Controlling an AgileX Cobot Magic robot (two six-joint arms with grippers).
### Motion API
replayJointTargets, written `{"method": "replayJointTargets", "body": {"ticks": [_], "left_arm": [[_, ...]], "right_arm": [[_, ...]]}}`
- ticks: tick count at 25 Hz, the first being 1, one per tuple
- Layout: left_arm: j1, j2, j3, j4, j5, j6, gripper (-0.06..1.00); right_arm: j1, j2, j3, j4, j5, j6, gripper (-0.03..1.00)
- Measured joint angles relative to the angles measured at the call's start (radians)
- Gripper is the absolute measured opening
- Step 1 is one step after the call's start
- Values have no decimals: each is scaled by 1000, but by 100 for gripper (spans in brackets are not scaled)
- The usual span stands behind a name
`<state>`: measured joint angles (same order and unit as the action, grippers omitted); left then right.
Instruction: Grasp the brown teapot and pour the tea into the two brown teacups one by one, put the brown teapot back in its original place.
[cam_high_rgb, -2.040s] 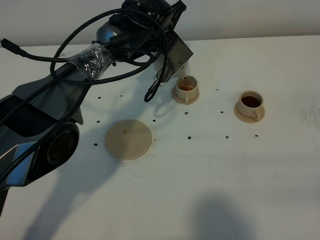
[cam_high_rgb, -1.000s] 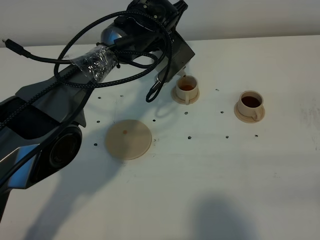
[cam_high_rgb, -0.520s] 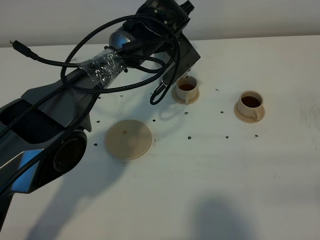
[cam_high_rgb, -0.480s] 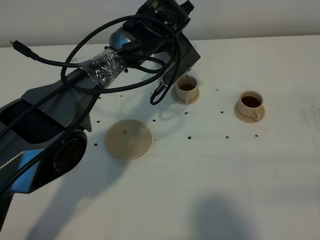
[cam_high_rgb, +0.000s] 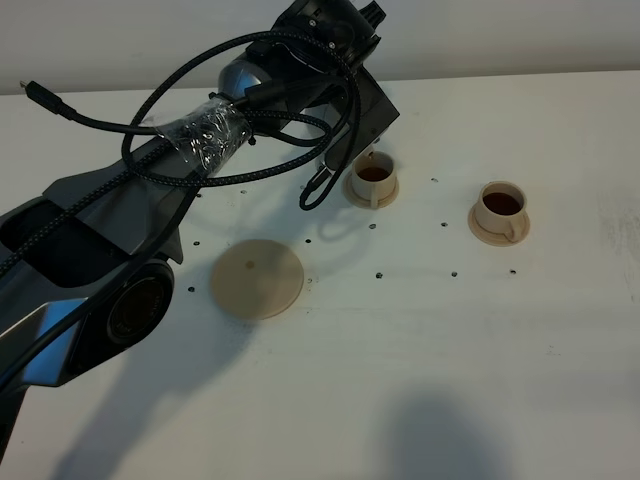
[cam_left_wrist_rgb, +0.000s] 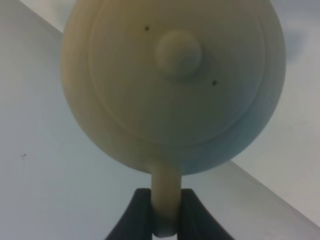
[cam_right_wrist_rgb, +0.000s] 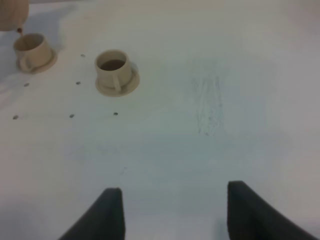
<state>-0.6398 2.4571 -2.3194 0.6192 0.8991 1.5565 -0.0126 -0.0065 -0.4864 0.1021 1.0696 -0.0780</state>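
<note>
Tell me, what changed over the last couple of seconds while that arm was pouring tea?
The left arm shifted slightly to the right in the high view, carrying the brown teapot, whose handle its end effector grips. The tea in the teacup below the spout looks darker. Nothing was picked up or released. That teacup, the other teacup and the wide saucer stayed put.

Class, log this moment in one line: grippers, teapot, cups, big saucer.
left gripper: shut on teapot handle | right gripper: open, empty | left cup: tea in, under spout | right cup: tea in | big saucer: bare
</note>
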Motion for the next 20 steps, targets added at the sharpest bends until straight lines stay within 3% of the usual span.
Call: {"method": "replayJointTargets", "body": {"ticks": [20], "left_arm": [[0,0,0,11,9,-7,16]], "right_arm": [[0,0,0,0,0,0,45]]}}
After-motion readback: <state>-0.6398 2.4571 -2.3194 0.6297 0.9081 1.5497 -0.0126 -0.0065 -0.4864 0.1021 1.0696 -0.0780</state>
